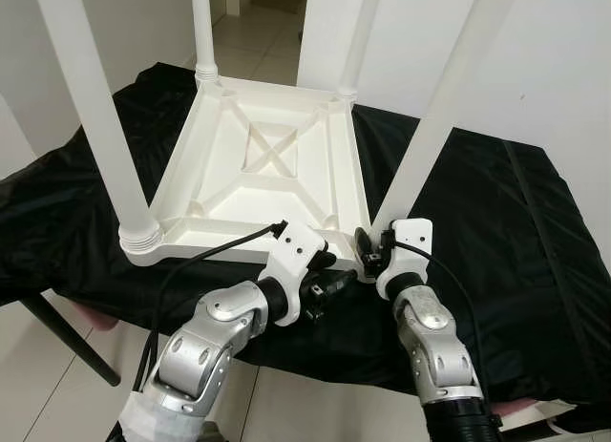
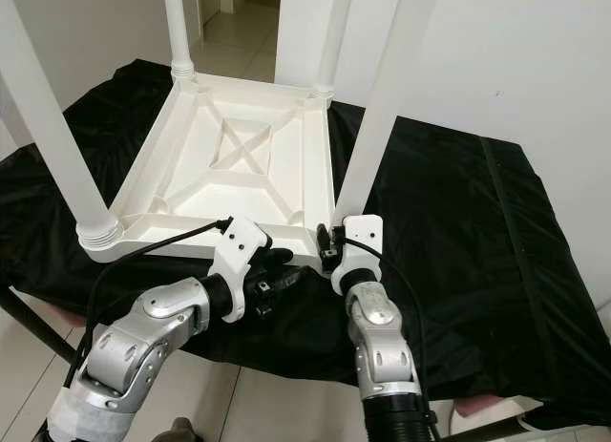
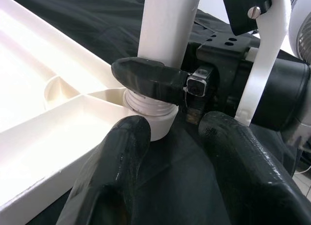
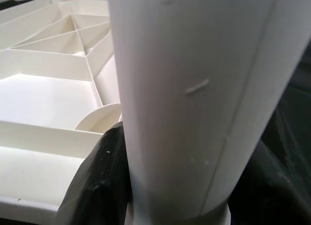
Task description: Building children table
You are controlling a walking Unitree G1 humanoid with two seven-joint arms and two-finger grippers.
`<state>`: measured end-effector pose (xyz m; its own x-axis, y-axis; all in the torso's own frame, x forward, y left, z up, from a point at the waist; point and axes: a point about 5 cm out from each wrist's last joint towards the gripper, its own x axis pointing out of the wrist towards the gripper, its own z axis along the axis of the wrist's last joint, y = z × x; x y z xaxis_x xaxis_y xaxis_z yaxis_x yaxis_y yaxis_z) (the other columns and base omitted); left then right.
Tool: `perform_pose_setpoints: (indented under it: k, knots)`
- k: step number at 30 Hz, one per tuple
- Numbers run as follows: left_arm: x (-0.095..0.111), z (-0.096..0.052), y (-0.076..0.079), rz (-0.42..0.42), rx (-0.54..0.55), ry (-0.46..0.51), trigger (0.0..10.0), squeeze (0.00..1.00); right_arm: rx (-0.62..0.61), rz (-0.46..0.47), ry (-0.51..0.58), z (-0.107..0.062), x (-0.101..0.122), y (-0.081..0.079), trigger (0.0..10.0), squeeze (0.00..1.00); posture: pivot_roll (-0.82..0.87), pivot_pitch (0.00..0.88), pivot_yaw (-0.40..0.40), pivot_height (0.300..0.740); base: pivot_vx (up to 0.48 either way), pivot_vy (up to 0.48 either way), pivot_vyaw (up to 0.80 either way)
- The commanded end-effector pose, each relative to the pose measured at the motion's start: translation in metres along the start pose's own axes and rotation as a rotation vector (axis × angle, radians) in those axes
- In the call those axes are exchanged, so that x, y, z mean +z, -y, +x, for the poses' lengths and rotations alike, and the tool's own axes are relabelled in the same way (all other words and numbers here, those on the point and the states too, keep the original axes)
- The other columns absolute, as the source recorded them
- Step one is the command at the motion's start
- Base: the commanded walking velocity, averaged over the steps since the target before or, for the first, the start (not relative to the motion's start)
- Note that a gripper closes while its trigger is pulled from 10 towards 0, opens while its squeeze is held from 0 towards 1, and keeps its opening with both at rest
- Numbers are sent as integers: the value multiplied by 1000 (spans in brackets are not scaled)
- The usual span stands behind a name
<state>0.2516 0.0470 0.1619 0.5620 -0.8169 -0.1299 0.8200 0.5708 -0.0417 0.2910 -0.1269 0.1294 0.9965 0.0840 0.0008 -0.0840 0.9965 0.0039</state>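
Right gripper (image 1: pixel 368 251) is clamped around the base of the near right table leg (image 1: pixel 449 108), its two black fingers closed on the white tube just above the threaded collar; in the right wrist view that leg (image 4: pixel 194 103) stands between the dark fingers (image 4: pixel 99 181). Left gripper (image 1: pixel 334 275) sits just beside it, at the same corner, with its fingers (image 3: pixel 121 166) spread apart and nothing between them, their tips near the leg's socket; the left wrist view looks across at one finger of the right gripper wrapped around the leg.

Largest in the scene is the black cloth (image 1: pixel 496 232) draped over a low surface, hanging down at the front edge. On it lies the white plastic children's tabletop (image 1: pixel 263 165), upside down, its ribbed underside facing up with a diagonal cross brace in the middle. Four white legs rise from its corners: the near left leg (image 1: pixel 91 98) stands in a ringed collar at the front left corner, the two far legs (image 1: pixel 202 31) go up at the back corners, and the held one leans up and to the right from the front right corner. Tiled floor (image 1: pixel 258 41) shows beyond the table, and pale floor below the cloth in front. A dark metal leg (image 1: pixel 67 337) of the support slants down under the cloth on the left. Black cables (image 1: pixel 191 261) run along both silver arms to the wrists.
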Motion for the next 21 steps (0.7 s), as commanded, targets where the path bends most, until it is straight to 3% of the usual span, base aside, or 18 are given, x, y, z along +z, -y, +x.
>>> perform_pose_setpoints:
  k: [1,2,3,4,5,6,13,17,18,21]
  knots:
    - [1,1,2,-5,-12,-3,10000,0,-86,-42,-46,-4,-6,11,0,0,114,23,-98,740,0,0,0]
    - [2,1,2,-6,-10,0,10000,0,-92,-38,-40,-5,-4,10,2196,0,114,25,-94,740,0,0,0]
    - [2,1,2,-6,-10,0,10000,0,-92,-38,-40,-5,-4,10,2196,0,114,25,-94,740,0,0,0]
    - [2,1,2,-7,-10,1,10000,0,-101,-39,-42,-4,-2,12,10000,0,111,25,-93,740,0,0,0]
    - [2,1,2,-7,-10,1,10000,0,-101,-39,-42,-4,-2,12,10000,0,111,25,-93,740,0,0,0]
    - [2,1,2,-8,-11,0,10000,0,-110,-33,-41,-4,0,13,10000,1000,112,25,-93,740,0,0,0]
    - [3,2,1,-10,-10,2,10000,0,-6,20,7,2,13,15,10000,1000,113,27,-92,740,0,0,0]
    - [3,2,0,-10,-9,2,10000,0,157,-3,13,9,17,23,10000,1000,112,26,-90,740,0,0,0]
    - [3,2,0,-10,-10,2,10000,0,237,-35,18,12,18,26,10000,0,109,25,-88,740,0,0,0]
    - [3,2,0,-8,-12,2,10000,0,370,-98,14,14,17,31,10000,0,110,23,-88,740,0,0,0]
